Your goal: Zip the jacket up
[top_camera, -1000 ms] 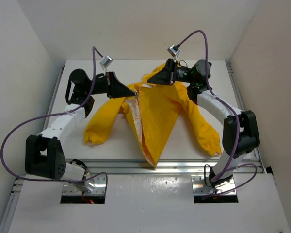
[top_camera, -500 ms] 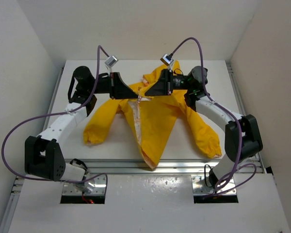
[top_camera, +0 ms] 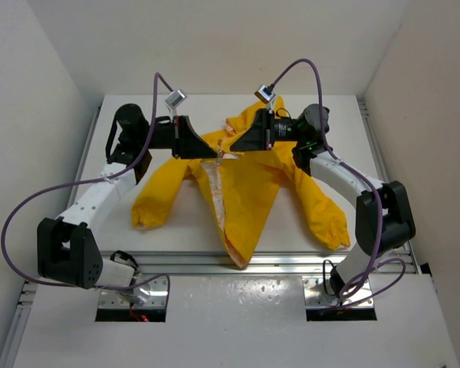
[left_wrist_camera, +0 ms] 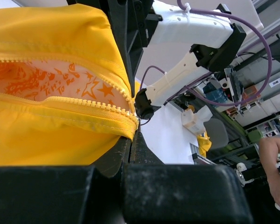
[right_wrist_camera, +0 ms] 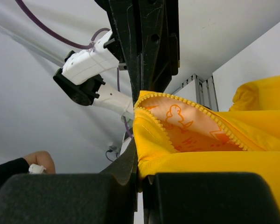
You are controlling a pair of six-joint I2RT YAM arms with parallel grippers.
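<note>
The bright yellow jacket (top_camera: 249,188) is held up by its upper end above the white table, front open, its orange-and-white lining (top_camera: 220,195) showing along the zipper. My left gripper (top_camera: 212,148) and right gripper (top_camera: 231,146) meet at the jacket's upper end, tips almost touching. In the left wrist view the left gripper (left_wrist_camera: 132,135) is shut on the jacket's zipper edge (left_wrist_camera: 84,103). In the right wrist view the right gripper (right_wrist_camera: 139,109) is shut on the jacket's other zipper edge (right_wrist_camera: 154,123). The zipper slider is not clearly visible.
The jacket's sleeves spread to the left (top_camera: 149,207) and right (top_camera: 330,218) toward the table's near edge (top_camera: 215,257). White walls close in the table on three sides. A person's arm (left_wrist_camera: 275,172) shows outside the cell.
Over the last second both grippers moved toward each other at the jacket's upper end, the right one shifting left with its fabric. In the last half second almost nothing moved.
</note>
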